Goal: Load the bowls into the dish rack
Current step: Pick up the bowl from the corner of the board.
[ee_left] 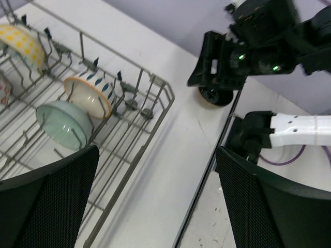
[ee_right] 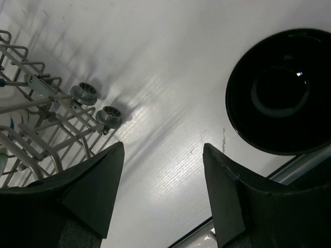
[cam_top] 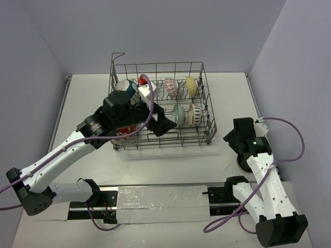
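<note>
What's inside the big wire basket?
Bowls stand in the dish rack: a red-patterned bowl, a yellow bowl, a pale green bowl. The left arm hides much of its left side.

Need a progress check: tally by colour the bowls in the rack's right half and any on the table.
Red-patterned bowl: 1
Yellow dotted bowl: 1
Pale green bowl: 1
Cream bowl with blue marks: 1
Black bowl, on the table: 1
Total: 5

No text, label or number is readable anywhere; the right arm [ee_left: 269, 31] is possibly too blurred to tell.
</note>
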